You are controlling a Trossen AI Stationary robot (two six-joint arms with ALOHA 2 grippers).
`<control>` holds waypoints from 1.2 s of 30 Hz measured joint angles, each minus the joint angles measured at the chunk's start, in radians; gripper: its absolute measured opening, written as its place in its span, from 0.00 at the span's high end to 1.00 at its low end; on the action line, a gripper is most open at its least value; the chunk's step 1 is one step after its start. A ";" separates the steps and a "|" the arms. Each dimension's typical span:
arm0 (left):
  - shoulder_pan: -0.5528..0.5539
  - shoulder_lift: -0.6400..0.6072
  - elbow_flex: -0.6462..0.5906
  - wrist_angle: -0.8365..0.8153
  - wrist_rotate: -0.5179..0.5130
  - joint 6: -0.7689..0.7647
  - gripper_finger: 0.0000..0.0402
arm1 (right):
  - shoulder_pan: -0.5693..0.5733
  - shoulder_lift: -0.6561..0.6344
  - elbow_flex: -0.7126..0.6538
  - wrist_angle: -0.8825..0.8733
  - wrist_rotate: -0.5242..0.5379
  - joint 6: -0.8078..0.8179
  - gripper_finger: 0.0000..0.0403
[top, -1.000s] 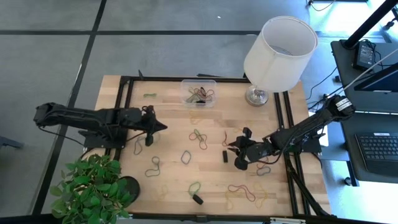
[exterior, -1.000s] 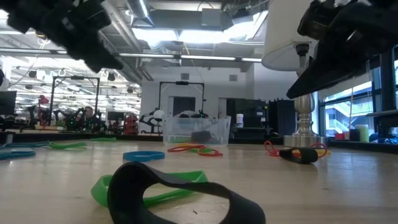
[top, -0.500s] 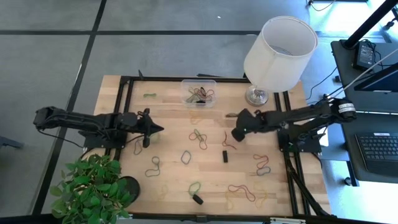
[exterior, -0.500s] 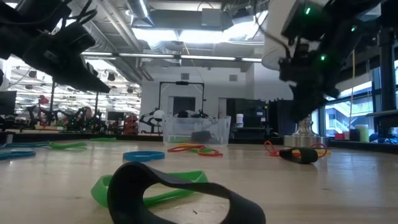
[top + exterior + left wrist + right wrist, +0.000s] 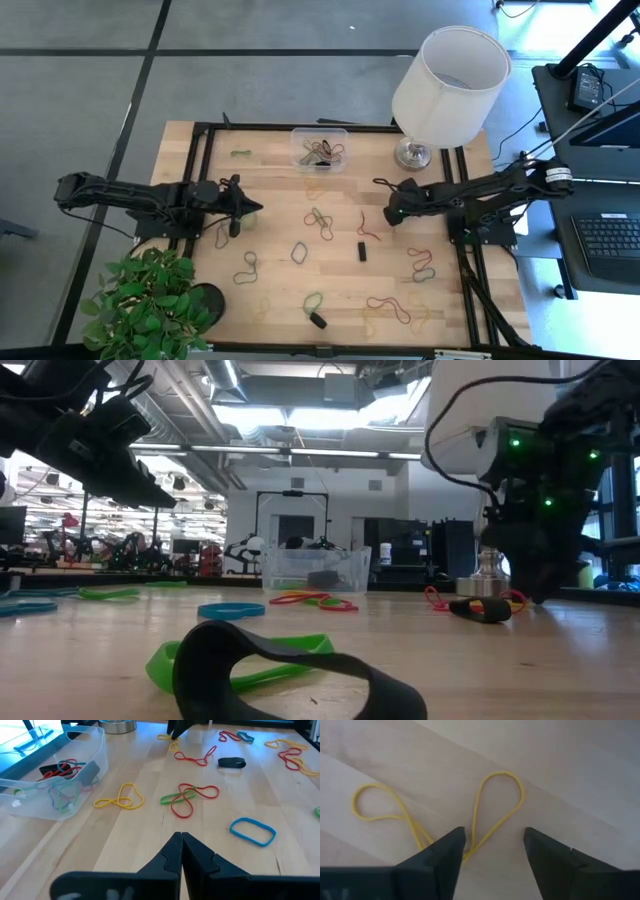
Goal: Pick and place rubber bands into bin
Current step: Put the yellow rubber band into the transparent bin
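Wooden boards make up the table top (image 5: pixel 280 290), and it has a black frame around it. Lots of rubber bands (image 5: pixel 318 222) lie all over the wood, in red, green, yellow and blue. The bin (image 5: pixel 319 149) is a small clear box at the far edge of the table, just beside the base of a big white lamp (image 5: pixel 447 85). Some rubber bands are already inside the bin, which the left wrist view shows too (image 5: pixel 60 775).

The right gripper (image 5: pixel 385 198) is out over the middle of the table, near the lamp base. Its two fingers are wide apart and hold nothing. In the right wrist view, the right gripper (image 5: pixel 494 851) points down at a yellow rubber band (image 5: pixel 470 815) that lies in two loops on the wood, with one loop between the fingers.

The left gripper (image 5: pixel 257 207) is over the left part of the table. Its fingers are pressed together with nothing between them (image 5: pixel 180 851). It is above bare wood, well apart from the bin.

A green plant (image 5: pixel 145 305) stands at the near left corner. Two wide black rubber bands lie among the other bands.
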 joint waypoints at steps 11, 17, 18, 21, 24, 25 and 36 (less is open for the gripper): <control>0.000 0.001 0.000 -0.014 0.001 -0.002 0.98 | 0.033 0.000 -0.050 0.096 0.050 0.001 0.48; 0.000 0.001 0.000 -0.014 0.000 -0.008 0.98 | 0.077 0.002 -0.050 0.113 0.057 0.010 0.68; 0.000 0.001 0.000 -0.014 0.000 -0.008 0.98 | 0.082 0.002 -0.050 0.115 0.056 0.020 0.73; 0.000 0.001 0.000 -0.014 0.000 -0.008 0.98 | 0.092 0.002 -0.050 0.118 0.050 0.031 0.87; 0.000 0.001 0.000 -0.013 0.000 -0.008 0.98 | 0.094 0.004 -0.027 0.111 0.028 0.000 0.98; 0.000 0.001 0.000 -0.013 0.000 -0.008 0.98 | 0.094 0.007 -0.010 0.103 0.009 -0.018 0.98; 0.000 0.001 0.000 -0.008 0.000 0.018 0.98 | 0.097 0.020 0.394 0.051 0.007 -0.328 1.00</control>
